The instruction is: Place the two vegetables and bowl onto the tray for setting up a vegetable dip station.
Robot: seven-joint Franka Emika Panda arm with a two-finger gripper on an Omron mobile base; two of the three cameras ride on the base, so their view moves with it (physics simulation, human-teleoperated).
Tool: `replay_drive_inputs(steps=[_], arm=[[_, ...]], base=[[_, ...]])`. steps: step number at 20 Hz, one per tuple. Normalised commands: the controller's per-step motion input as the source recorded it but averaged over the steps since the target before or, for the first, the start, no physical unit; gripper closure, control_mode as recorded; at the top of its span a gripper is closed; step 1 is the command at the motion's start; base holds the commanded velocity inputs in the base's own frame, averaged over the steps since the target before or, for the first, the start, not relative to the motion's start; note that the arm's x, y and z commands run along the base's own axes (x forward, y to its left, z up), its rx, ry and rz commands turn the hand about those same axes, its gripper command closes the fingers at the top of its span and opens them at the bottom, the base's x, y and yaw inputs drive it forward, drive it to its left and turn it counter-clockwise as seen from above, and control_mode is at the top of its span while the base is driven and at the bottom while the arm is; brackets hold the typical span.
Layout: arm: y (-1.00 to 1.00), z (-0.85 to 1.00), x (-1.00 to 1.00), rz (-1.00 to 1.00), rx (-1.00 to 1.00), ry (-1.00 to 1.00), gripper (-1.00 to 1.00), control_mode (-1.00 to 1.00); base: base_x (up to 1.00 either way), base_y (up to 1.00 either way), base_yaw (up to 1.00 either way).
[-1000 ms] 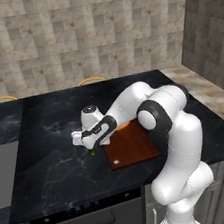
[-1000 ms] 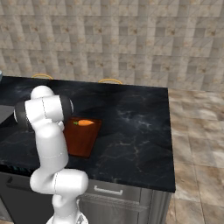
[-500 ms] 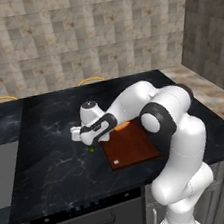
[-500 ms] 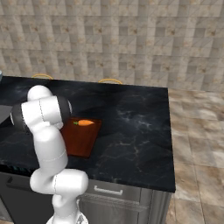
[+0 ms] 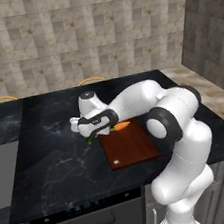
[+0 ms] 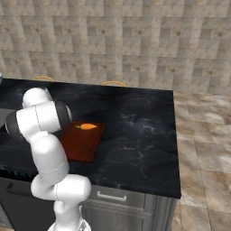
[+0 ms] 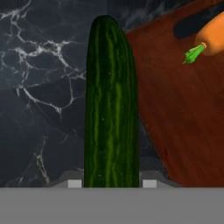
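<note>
1. Nearest me, the white arm bends out from the front edge of the black marble counter [image 5: 55,157] and reaches left and away, with the gripper [image 5: 89,133] held low at the far left corner of the tray [image 5: 131,144].
2. Seen from the hand, the cucumber [image 7: 111,105] runs lengthwise straight out between the jaws, which sit tight against its two sides. I take them to be clamped on the cucumber. Whether it is lifted clear of the counter or just skimming it, I cannot tell.
3. In the left base view only a bit of dark green shows under the hand, just off the tray's left edge, so the cucumber is mostly over bare counter, not over the wood.
4. The tray is a reddish-brown wooden board lying flat near the counter's front, with a small white mark on its near left corner.
5. At the tray's far end lies the carrot [image 6: 88,127], orange with a green top pointing left. It rests on the wood, so that vegetable looks done.
6. The step in hand, as I judge it, is carrying the cucumber onto the tray. The next move calls for shifting the hand right and away, to the far end of the board by the carrot, then lowering it and letting the jaws part.
7. Beyond, two yellowish chair backs [image 5: 92,80] peek over the counter's far edge, before the stone-tiled wall.
</note>
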Motion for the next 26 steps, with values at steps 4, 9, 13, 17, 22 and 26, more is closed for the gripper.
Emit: replay_drive_inputs(steps=[4, 9, 13, 17, 22, 26], arm=[[-0.16, 0.28, -0.01, -0.21, 0.0, 0.0, 1.0, -1.0], [-0.43, 0.15, 0.0, -0.25, 0.0, 0.02, 1.0, -1.0], [-0.58, 0.17, 0.0, -0.2, 0.03, 0.08, 1.0, -1.0], [-0.59, 0.15, 0.0, -0.1, 0.07, 0.11, 1.0, -1.0], [-0.53, 0.09, 0.0, -0.07, 0.13, 0.13, 1.0, -1.0], [-0.39, 0.0, 0.0, -0.12, 0.1, 0.06, 1.0, -1.0]], base=[[0.0, 0.0, 0.0], [0.0, 0.0, 0.0], [0.0, 0.0, 0.0], [0.0, 0.0, 0.0], [0.0, 0.0, 0.0], [0.0, 0.0, 0.0]])
